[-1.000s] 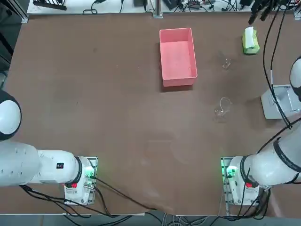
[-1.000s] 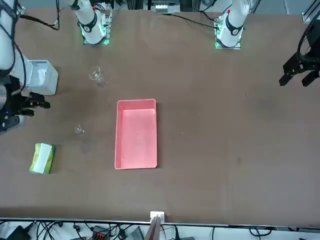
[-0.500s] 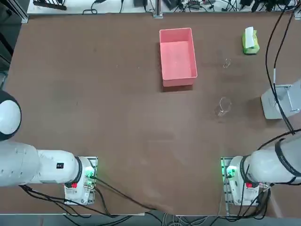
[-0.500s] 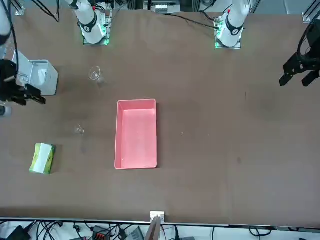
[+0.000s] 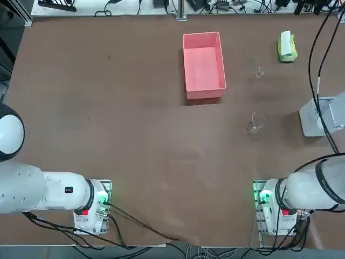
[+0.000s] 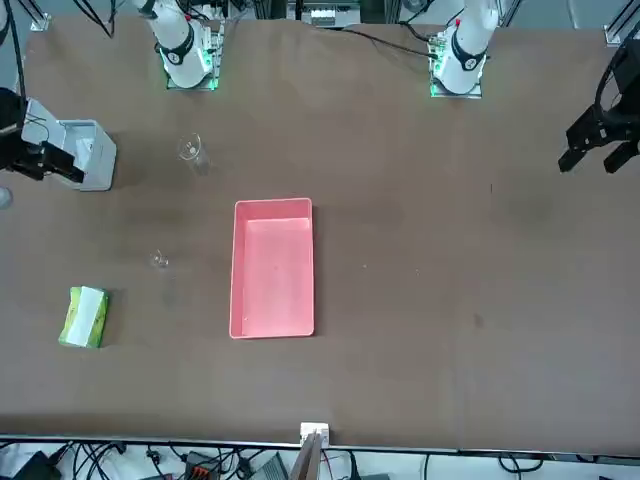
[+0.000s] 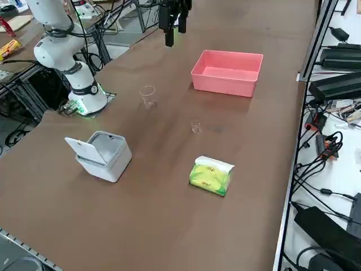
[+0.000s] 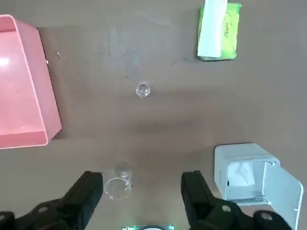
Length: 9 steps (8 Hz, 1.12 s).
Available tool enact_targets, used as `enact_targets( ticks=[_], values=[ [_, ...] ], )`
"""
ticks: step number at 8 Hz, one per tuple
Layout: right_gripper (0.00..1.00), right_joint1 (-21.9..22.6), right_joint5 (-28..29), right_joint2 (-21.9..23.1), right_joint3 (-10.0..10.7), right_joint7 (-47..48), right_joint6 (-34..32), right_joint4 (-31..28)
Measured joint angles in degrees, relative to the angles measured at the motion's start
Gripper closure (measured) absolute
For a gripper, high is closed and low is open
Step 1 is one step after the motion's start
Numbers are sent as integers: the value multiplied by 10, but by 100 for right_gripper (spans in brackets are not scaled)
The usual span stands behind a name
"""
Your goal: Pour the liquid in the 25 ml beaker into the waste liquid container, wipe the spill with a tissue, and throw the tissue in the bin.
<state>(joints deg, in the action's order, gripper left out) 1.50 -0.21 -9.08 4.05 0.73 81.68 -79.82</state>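
The 25 ml beaker stands upright on the brown table, between the pink waste liquid container and the green tissue pack. The only tissue in view is the white sheet sticking out of that pack. The pale grey bin has its lid open. My right gripper hangs high over the table near the bin, open and holding nothing.
A wider clear beaker stands between the tiny one and my right arm's base. Something white shows inside the bin. Cables hang along the table's right edge.
My right gripper has risen and pulled back from the tissue-pack side toward the bin. Nothing on the table has moved, and the fingers stayed open.
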Motion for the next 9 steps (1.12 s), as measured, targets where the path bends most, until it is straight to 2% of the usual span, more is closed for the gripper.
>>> enact_targets(
  ticks=[9],
  values=[
    [0, 0, 0, -8, -4, 1, -2, 4]
  ],
)
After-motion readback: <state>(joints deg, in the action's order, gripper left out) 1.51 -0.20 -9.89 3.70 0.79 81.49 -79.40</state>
